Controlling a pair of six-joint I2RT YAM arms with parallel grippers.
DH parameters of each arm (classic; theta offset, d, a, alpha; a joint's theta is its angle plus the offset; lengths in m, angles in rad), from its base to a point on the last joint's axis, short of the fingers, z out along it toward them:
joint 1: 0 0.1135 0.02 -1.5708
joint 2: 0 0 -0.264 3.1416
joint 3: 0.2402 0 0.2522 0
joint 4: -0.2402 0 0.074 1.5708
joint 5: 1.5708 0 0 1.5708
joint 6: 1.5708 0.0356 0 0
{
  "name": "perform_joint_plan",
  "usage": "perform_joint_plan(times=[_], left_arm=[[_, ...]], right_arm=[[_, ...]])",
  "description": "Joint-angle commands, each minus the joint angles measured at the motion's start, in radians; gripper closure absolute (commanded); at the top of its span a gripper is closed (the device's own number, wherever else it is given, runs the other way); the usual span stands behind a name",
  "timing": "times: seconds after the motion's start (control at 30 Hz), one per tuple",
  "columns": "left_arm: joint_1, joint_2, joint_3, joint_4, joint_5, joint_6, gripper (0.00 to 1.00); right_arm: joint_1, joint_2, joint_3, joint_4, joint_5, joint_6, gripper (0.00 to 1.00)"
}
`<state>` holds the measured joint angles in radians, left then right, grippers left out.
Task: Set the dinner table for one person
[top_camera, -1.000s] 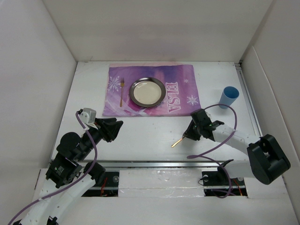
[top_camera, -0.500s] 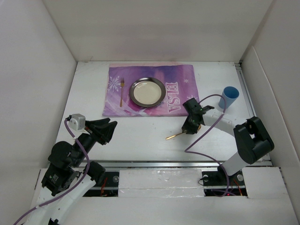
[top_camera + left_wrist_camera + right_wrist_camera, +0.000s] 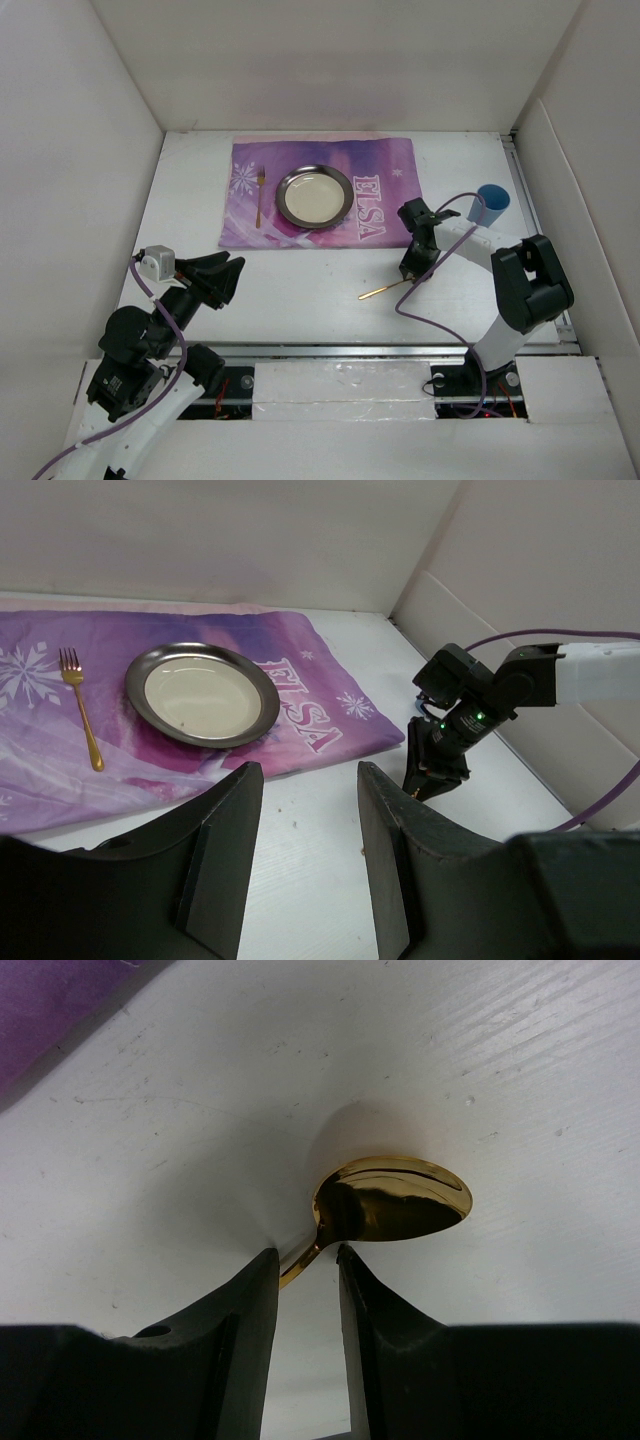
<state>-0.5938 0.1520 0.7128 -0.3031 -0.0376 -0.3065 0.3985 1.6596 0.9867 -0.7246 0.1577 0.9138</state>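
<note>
A gold spoon [image 3: 383, 290] rests low on the white dinner table [image 3: 300, 300], its handle pointing toward the near left. My right gripper [image 3: 413, 270] points down over the bowl end. In the right wrist view the spoon [image 3: 395, 1200] shows its shiny bowl just past the tips, and my right gripper [image 3: 305, 1252] is closing on the thin neck, which crosses slantwise between the two tips. My left gripper [image 3: 228, 272] hovers open and empty over the near left of the table. In the left wrist view its wide-set jaws frame bare table at the left gripper [image 3: 305, 770].
A purple ELSA placemat [image 3: 390, 170] lies at the back, carrying a steel plate [image 3: 314, 196] and a gold fork [image 3: 260, 195] left of it. A blue cup [image 3: 492, 205] stands at the right. White walls enclose the table on three sides.
My right arm has swung its wrist back toward the placemat with the spoon between its tips. The left gripper has stayed at the near left.
</note>
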Motion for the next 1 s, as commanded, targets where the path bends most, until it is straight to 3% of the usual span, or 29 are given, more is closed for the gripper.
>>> perform_joint_plan(times=[0.0, 0.3, 0.47, 0.7, 0.97], left_arm=[[0.002, -0.012, -0.003, 0.048, -0.010, -0.008, 0.60], [0.002, -0.009, -0.006, 0.051, -0.019, -0.009, 0.60], [0.002, 0.006, -0.006, 0.050, -0.027, -0.009, 0.60], [0.002, 0.038, -0.007, 0.045, -0.051, -0.013, 0.60], [0.002, 0.101, -0.003, 0.038, -0.084, -0.014, 0.60]], right_arm=[[-0.004, 0.055, 0.021, -0.027, 0.022, -0.030, 0.65], [0.068, 0.048, -0.005, -0.006, 0.025, -0.013, 0.82], [0.115, -0.004, -0.019, 0.030, 0.049, -0.032, 1.00], [0.230, -0.099, 0.012, 0.025, 0.172, -0.082, 1.00], [0.241, -0.097, 0.220, 0.088, 0.209, -0.283, 1.00]])
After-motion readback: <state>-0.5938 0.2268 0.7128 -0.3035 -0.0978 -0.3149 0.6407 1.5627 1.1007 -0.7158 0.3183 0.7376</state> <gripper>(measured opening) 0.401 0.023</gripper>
